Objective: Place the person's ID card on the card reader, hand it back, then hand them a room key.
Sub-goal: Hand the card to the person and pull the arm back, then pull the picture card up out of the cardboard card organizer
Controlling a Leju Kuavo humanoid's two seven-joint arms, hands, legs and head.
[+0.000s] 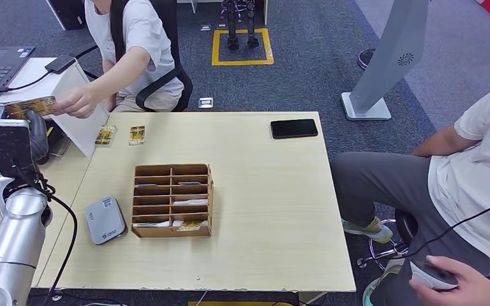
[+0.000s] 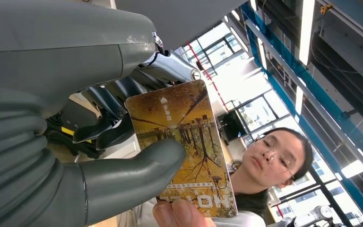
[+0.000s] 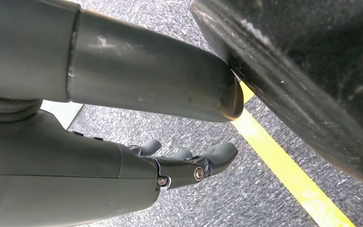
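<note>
My left hand (image 2: 94,142) pinched the hotel key card (image 2: 184,146) between thumb and fingers, raised off the table's left side, with the person's hand (image 1: 76,102) gripping the card's far end. My right hand (image 3: 137,175) hung over the carpet, fingers loosely extended with nothing in them. On the table (image 1: 274,210) I saw the grey card reader (image 1: 104,220) just left of the wooden key rack (image 1: 173,200), two cards (image 1: 121,135) near the far edge, and a black phone (image 1: 293,128) far right.
</note>
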